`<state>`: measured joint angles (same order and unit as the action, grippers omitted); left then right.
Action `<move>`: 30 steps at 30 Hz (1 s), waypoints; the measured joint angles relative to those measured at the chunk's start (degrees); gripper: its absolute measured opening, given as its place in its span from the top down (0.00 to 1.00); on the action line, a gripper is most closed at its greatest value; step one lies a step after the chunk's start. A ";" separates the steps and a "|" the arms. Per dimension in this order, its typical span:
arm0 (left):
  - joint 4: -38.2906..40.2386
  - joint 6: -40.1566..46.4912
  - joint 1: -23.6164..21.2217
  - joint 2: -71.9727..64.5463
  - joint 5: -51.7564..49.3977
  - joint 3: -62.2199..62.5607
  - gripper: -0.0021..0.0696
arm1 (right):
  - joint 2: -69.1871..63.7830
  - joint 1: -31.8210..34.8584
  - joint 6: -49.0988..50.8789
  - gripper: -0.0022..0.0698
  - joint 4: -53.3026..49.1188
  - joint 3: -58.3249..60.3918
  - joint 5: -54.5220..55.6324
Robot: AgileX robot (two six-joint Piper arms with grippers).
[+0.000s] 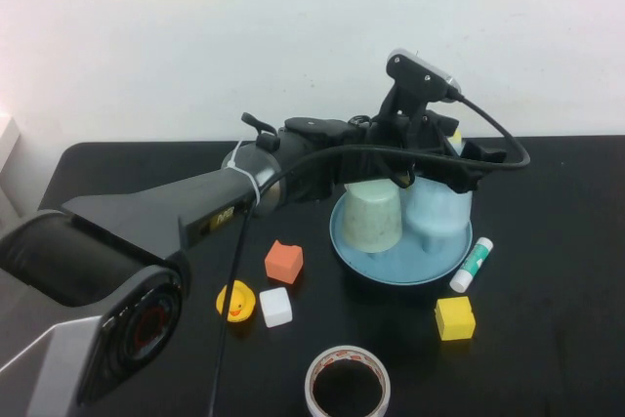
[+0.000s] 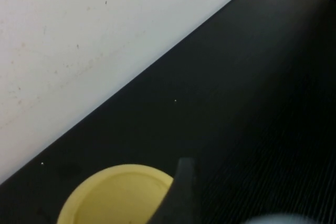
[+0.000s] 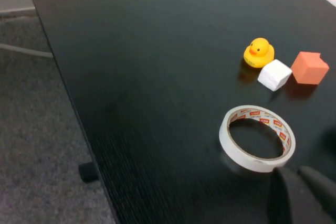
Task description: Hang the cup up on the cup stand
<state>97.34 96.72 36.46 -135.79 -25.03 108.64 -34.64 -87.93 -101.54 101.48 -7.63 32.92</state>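
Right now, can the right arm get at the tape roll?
Probably yes. The right gripper, shut, hovers just beside the tape roll, nothing between. The left gripper is away over the cup stand.

The round blue-teal cup stand (image 1: 400,266) is crowded by an inverted mint green cup (image 1: 372,219) and the light blue tumbler (image 1: 437,210), with the left claw (image 1: 441,165) directly above. Its front is flanked by an orange block (image 1: 283,262), a yellow cube (image 1: 454,318) and a white glue stick (image 1: 471,265). The black tabletop (image 1: 557,329) at right is left open.
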 joint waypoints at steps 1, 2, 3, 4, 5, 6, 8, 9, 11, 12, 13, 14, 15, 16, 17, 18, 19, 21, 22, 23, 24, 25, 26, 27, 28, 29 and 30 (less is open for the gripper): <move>0.00 0.00 0.00 0.00 0.00 0.00 0.07 | 0.00 0.00 0.15 0.97 0.00 0.00 0.00; 0.09 0.00 0.00 0.00 0.00 0.00 0.04 | 0.00 0.00 0.16 0.97 0.00 0.00 0.00; 0.09 0.00 0.00 0.00 0.00 0.00 0.03 | 0.00 0.00 0.16 0.97 0.00 0.00 -0.13; 0.14 0.00 0.00 0.11 0.00 0.00 0.02 | 0.00 0.00 0.16 0.97 0.00 0.00 -0.13; 0.14 0.00 0.00 0.20 0.00 0.00 0.02 | 0.00 0.00 0.16 0.97 0.00 0.00 -0.13; 0.14 0.03 0.00 0.49 0.00 0.00 0.01 | 0.00 0.00 0.16 0.97 0.00 0.00 -0.02; 0.14 0.61 0.00 1.35 0.71 0.00 0.02 | 0.00 0.00 0.16 0.97 0.00 0.00 0.59; -0.03 0.71 0.00 2.08 1.41 0.00 0.03 | 0.00 0.00 0.16 0.97 0.00 0.00 1.18; -1.52 0.58 0.00 4.32 3.56 0.00 0.08 | 0.00 0.00 0.63 0.97 0.00 -0.11 2.67; -2.81 0.16 0.00 5.81 5.09 0.00 0.12 | 0.00 0.00 1.08 0.97 0.00 -0.40 3.83; -4.30 -0.18 0.00 7.17 6.27 0.00 0.15 | 0.00 0.00 1.41 0.97 0.00 -0.86 4.81; -5.97 -0.64 0.00 8.98 7.66 0.00 0.20 | 0.00 0.00 1.67 0.97 0.00 -1.80 6.02; -7.79 -0.86 0.00 11.00 8.86 0.00 0.26 | 0.00 0.00 1.67 0.97 0.00 -3.14 7.08; -9.36 -1.01 0.00 12.67 9.67 0.00 0.32 | 0.00 0.00 1.67 0.97 0.00 -4.50 8.05; -11.44 -1.01 0.00 14.81 10.35 0.00 0.38 | 0.00 0.00 0.98 0.97 0.00 -6.51 8.90; -13.71 -1.11 0.00 16.99 10.48 0.00 0.46 | 0.00 0.00 -0.22 0.97 0.00 -8.76 9.59; -15.75 -1.11 0.00 18.70 10.51 0.00 0.54 | 0.00 0.00 -1.55 0.97 0.00 -11.24 10.23; -21.56 -1.21 0.00 22.79 9.92 0.00 0.70 | 0.00 0.00 -5.87 0.97 0.00 -16.53 12.40; -24.89 -1.15 0.00 24.63 9.37 0.00 0.76 | 0.00 0.00 -8.53 0.97 0.00 -18.72 13.34; -28.61 -1.15 0.00 26.38 8.48 0.00 0.83 | 0.00 0.00 -11.62 0.97 0.00 -21.55 14.57; -32.88 -1.26 0.00 27.93 7.52 0.00 0.88 | 0.00 0.00 -15.25 0.97 0.00 -24.31 15.59; -36.66 -1.83 0.00 29.11 6.93 0.00 0.91 | 0.00 0.00 -18.59 0.97 0.00 -26.53 16.41; -41.69 -3.18 0.00 30.53 6.15 0.00 0.93 | 0.00 0.00 -23.21 0.97 0.00 -29.16 16.87; -47.02 -5.42 0.00 31.88 5.21 0.00 0.94 | 0.00 0.00 -26.89 0.97 0.00 -31.70 17.07; -51.43 -8.57 0.00 32.91 4.25 0.00 0.95 | 0.00 0.00 -31.15 0.97 0.00 -34.10 17.46; -56.94 -12.54 0.00 34.21 3.08 0.00 0.96 | 0.00 0.00 -34.77 0.97 0.00 -36.46 18.07; -62.34 -17.23 0.00 35.56 1.57 0.00 0.96 | 0.00 0.00 -37.49 0.97 0.00 -38.72 18.51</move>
<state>35.00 79.49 36.46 -100.23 -23.46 108.64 -34.64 -87.93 -139.03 101.48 -46.35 51.43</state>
